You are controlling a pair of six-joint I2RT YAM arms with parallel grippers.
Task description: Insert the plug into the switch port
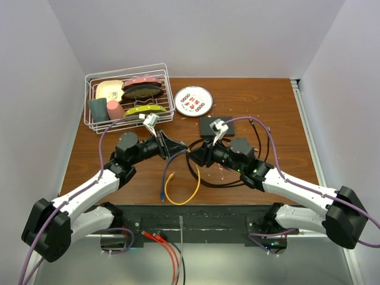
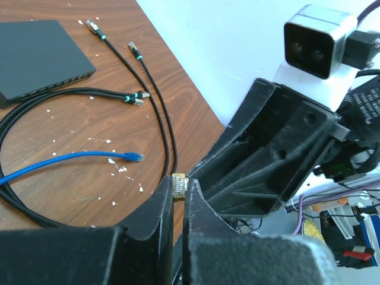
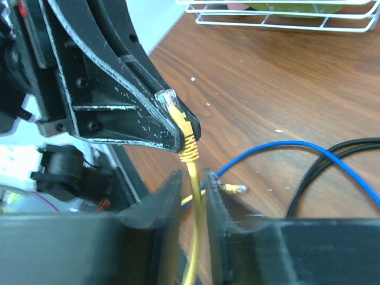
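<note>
I had both arms angled inward, tips nearly meeting; left hand (image 2: 179, 185) clamped shut, right hand (image 3: 190, 176) narrowly parted.

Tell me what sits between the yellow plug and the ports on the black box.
Loose black cables lie on the table across that path, just in front of the black box's port edge. The left gripper holds the yellow plug above the table, so it may pass over them.
</note>
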